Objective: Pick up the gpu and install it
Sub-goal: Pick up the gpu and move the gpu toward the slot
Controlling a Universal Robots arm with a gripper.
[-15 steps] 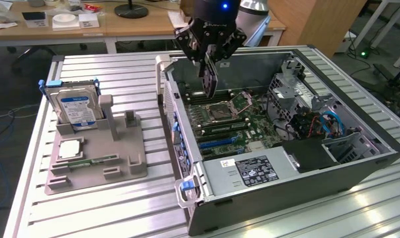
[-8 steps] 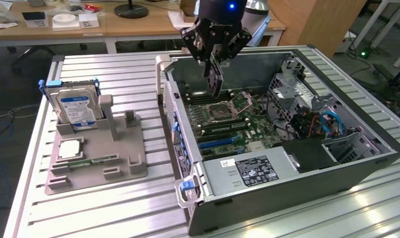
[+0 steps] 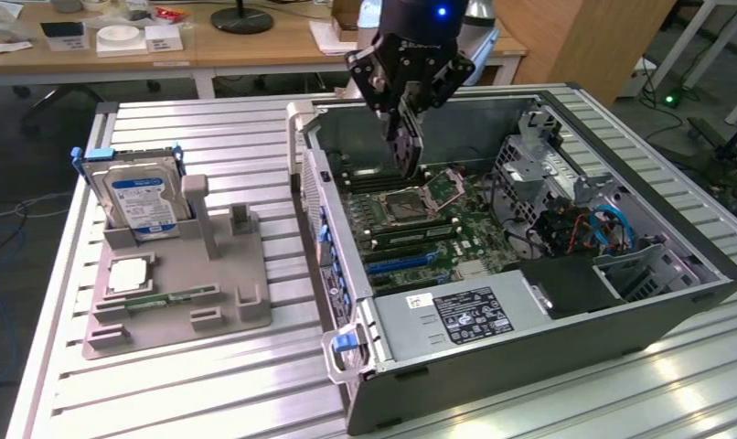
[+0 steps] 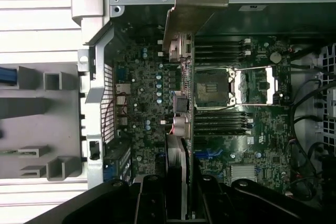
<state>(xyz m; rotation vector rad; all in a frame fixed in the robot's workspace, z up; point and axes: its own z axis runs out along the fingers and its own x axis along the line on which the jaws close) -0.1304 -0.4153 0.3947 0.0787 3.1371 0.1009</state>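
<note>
Exterior camera sits high off the arm, tilted down across the slatted table [image 3: 197, 137] at mid-range. It has the gray parts holder [image 3: 174, 283] on the exterior view's left, the open computer case [image 3: 661, 311] on its right, and desks [image 3: 222, 55] behind. Wrist camera rides just above the gripper [image 4: 181, 203], very close, facing straight down into the case along the gpu [image 4: 184, 19] clamped in it. Both views share the motherboard [image 3: 400, 229], CPU socket [image 3: 408, 206], the case wall facing the holder and part of the holder.

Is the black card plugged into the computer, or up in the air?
Up in the air. The tool holds the gpu edge-down above the motherboard, not in a slot.
</note>
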